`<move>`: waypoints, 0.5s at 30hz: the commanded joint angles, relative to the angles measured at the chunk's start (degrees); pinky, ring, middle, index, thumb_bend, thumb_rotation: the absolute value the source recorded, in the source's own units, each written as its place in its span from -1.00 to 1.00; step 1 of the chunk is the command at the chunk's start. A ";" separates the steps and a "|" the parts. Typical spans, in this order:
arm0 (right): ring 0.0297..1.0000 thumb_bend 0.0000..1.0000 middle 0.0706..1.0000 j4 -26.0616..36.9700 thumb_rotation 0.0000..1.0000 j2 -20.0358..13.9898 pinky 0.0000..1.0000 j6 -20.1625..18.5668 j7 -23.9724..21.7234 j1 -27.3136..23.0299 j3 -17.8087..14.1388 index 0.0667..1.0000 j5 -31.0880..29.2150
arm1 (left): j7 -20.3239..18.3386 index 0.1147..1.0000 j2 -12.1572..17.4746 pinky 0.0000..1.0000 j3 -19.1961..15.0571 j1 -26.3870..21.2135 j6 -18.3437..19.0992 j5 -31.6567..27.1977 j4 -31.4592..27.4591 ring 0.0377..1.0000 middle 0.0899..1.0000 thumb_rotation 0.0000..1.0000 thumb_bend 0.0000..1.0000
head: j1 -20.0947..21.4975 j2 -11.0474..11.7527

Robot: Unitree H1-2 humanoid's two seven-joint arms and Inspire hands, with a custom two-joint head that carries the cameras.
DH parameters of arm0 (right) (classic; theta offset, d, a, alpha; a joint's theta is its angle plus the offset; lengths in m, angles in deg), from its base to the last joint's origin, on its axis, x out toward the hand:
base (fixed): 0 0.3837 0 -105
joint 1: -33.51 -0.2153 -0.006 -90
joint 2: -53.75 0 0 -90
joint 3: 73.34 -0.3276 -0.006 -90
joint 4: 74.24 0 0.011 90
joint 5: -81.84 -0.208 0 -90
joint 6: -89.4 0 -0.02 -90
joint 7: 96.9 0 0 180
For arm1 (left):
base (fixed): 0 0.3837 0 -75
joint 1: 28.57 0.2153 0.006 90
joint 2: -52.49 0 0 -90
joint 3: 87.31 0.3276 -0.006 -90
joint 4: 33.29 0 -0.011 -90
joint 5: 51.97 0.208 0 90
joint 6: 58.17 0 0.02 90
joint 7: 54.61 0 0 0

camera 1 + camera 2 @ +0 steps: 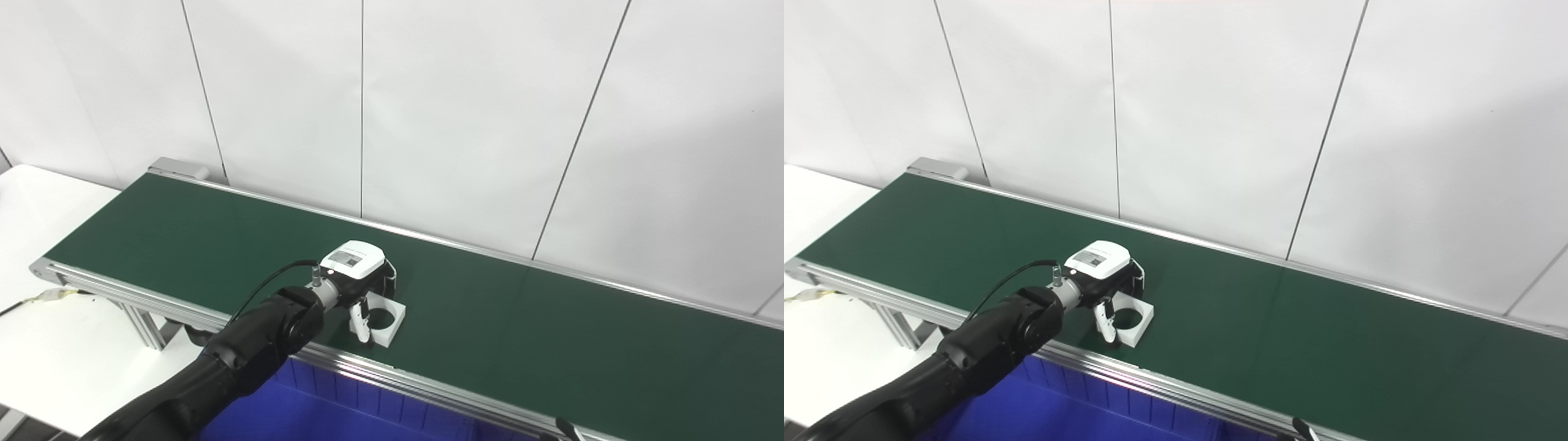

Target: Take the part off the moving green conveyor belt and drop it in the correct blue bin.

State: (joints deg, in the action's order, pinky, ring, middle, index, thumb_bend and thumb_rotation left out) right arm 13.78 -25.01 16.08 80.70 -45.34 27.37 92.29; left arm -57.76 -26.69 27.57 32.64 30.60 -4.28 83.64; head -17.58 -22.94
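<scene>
Running diagonally: green belt [520,331], white panel wall [465,122] behind.

Black arm [245,355], black cable [263,288], white-backed hand [358,275]

You have a dark green conveyor belt [520,318] with a plain surface, framed by silver-grey metal rails [429,392]. The part [388,318] on it is plain white with a dark round opening. Your left hand [358,275] is black with a white top plate bearing a small grey printed label; its arm [233,361] is glossy black. The bin [343,410] below is bright blue. The table [37,343] and the wall panels [465,110] are white, the panels divided by thin dark seams.
</scene>
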 commanded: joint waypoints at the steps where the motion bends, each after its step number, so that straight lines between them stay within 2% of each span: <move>1: 0.50 -0.37 0.60 1.78 0.06 0.38 0.36 2.04 0.01 -0.29 0.06 0.79 -0.44 | -0.20 -0.24 2.47 0.52 -0.56 -0.41 1.33 1.03 -0.33 0.22 -0.03 -1.00 0.04 | -0.02 -0.17; 7: 0.48 -0.39 0.58 1.82 0.02 0.37 0.34 2.41 0.15 -0.24 0.10 0.77 -0.16 | -3.12 -0.23 3.20 0.50 -0.86 -0.08 1.82 0.76 -4.27 0.20 -0.05 -1.00 0.04 | 0.07 -0.28; 11: 0.49 -0.37 0.59 1.52 0.03 0.31 0.34 2.50 -0.09 -0.39 0.16 0.77 -0.58 | -6.39 -0.17 3.59 0.47 -2.11 0.70 3.15 -0.15 -10.07 0.14 -0.11 -1.00 0.05 | 0.23 -0.31; 15: 0.49 -0.41 0.59 1.45 -0.04 0.34 0.34 2.32 -0.14 -0.63 0.21 0.77 -0.54 | -9.12 -0.15 3.83 0.41 -3.71 1.63 4.30 -0.88 -17.15 0.09 -0.14 -1.00 0.05 | 0.54 -0.49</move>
State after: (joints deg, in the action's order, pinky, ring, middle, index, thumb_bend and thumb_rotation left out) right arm 13.90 -25.02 16.08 80.65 -45.60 27.49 92.23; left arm -67.08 -23.95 25.31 36.11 34.52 -4.60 69.45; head -17.14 -23.29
